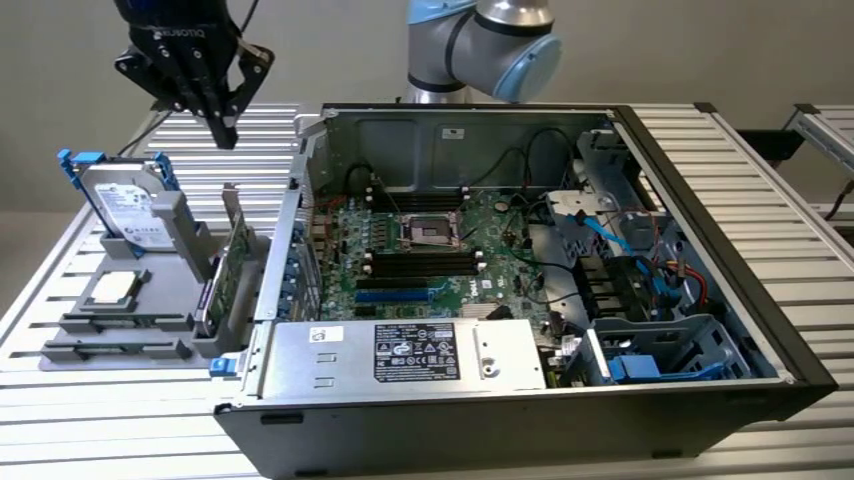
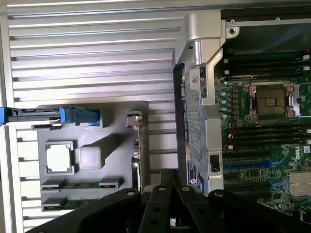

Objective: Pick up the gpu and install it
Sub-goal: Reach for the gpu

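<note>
Slatted metal table (image 1: 747,150) bears gpu (image 1: 240,270) upright beside open computer case (image 1: 534,425)

Exterior: high, oblique, wide; wrist: straight down, nearer (both see motherboard (image 1: 427,258)).

Pincer (image 2: 170,178): black, fingers drawn together, nothing held. It hangs over the gap between the grey holder (image 2: 116,141) and the open PC case (image 2: 199,97). gpu (image 2: 136,145) stands on edge in the holder, on the side nearest the case, with a silver bracket at one end. Same holder: CPU chip (image 2: 59,158) in a square pocket, blue-framed hard drive (image 2: 48,115) seen edge-on. Inside the case: green motherboard (image 2: 272,160), CPU socket (image 2: 269,99), blue slot (image 2: 248,165). Ribbed tabletop (image 2: 87,53) underneath.
</note>
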Action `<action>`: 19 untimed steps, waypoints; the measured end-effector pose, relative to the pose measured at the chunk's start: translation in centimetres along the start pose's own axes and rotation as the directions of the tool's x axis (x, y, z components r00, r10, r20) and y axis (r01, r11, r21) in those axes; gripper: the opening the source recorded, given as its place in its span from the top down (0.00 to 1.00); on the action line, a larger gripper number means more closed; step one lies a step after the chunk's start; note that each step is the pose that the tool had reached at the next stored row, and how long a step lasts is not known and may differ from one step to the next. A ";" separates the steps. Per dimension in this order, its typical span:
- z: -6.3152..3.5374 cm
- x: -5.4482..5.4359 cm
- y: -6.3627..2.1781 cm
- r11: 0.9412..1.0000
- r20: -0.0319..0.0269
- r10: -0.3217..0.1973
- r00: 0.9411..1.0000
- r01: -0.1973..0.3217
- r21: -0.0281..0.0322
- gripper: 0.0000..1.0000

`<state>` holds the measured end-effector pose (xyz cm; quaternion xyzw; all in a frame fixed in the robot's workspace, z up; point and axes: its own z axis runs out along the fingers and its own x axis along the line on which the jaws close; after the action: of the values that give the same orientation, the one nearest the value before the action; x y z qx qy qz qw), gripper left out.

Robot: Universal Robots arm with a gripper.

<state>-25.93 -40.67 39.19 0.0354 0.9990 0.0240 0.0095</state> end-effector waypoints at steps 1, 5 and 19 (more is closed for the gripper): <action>0.02 0.2 -0.08 1.000 0.000 0.000 1.000 0.000 0.000 0.89; 0.09 0.8 -0.55 1.000 0.000 0.000 1.000 0.000 0.000 0.89; 0.61 2.7 -1.37 1.000 -0.022 0.001 1.000 -0.001 0.002 0.89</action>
<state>-28.69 -41.82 38.47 0.0357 0.9991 0.0234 -0.0016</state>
